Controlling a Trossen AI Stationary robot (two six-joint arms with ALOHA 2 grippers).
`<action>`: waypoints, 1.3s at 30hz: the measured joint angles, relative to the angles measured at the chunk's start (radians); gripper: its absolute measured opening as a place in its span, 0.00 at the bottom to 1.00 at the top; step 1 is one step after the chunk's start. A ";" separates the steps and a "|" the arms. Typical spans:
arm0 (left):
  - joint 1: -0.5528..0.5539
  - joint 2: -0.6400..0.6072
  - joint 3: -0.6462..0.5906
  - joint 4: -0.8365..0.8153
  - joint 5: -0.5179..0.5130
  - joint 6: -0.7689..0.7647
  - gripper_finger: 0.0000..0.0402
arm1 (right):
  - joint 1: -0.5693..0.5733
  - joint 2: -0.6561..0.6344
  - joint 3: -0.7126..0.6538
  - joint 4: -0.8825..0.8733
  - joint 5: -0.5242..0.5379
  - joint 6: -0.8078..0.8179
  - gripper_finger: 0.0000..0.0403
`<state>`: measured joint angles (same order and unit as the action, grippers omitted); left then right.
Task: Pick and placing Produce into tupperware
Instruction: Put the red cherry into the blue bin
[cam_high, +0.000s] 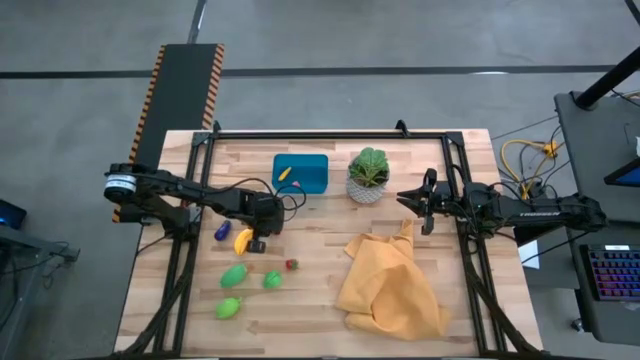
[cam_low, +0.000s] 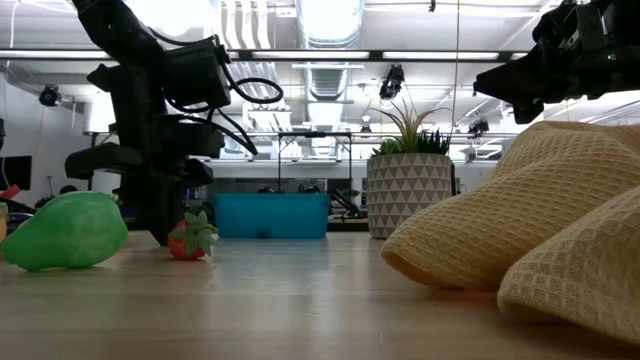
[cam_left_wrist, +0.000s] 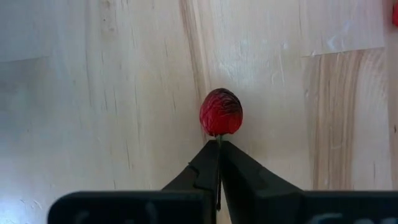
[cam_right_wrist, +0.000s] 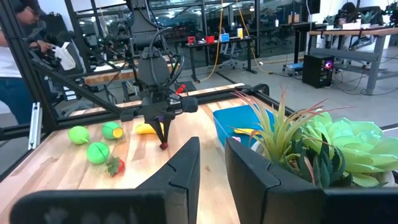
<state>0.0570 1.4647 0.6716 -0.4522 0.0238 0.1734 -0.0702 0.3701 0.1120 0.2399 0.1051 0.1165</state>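
Tupperware (cam_high: 301, 172): teal, beyond left pincer (cam_high: 257, 244), holding one yellow piece (cam_high: 285, 173).
Left pincer: fingers together, tips on small red piece (cam_left_wrist: 221, 112) on surface (cam_high: 320, 300).
Right pincer (cam_high: 409, 203): slightly apart, empty, near plant pot (cam_high: 367, 190).
Writing: none legible.

Lab: workbenches (cam_right_wrist: 348, 31), ceiling ducts (cam_low: 330, 75)

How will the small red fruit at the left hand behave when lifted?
The small red fruit is round, so it would probably roll if dropped. The left hand seems to pinch only its thin stem, so it may swing or slip.
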 joint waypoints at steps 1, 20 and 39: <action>0.000 0.000 0.000 0.000 0.000 0.000 0.00 | 0.000 0.000 0.000 0.000 0.000 0.000 0.17; 0.000 -0.024 0.021 -0.003 0.021 0.017 0.00 | 0.000 0.000 0.000 0.000 0.000 0.000 0.17; 0.000 -0.047 0.069 -0.003 0.028 0.044 0.00 | 0.000 0.000 0.000 0.000 0.000 0.000 0.17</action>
<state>0.0566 1.4178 0.7403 -0.4557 0.0515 0.2174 -0.0701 0.3699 0.1120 0.2398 0.1051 0.1165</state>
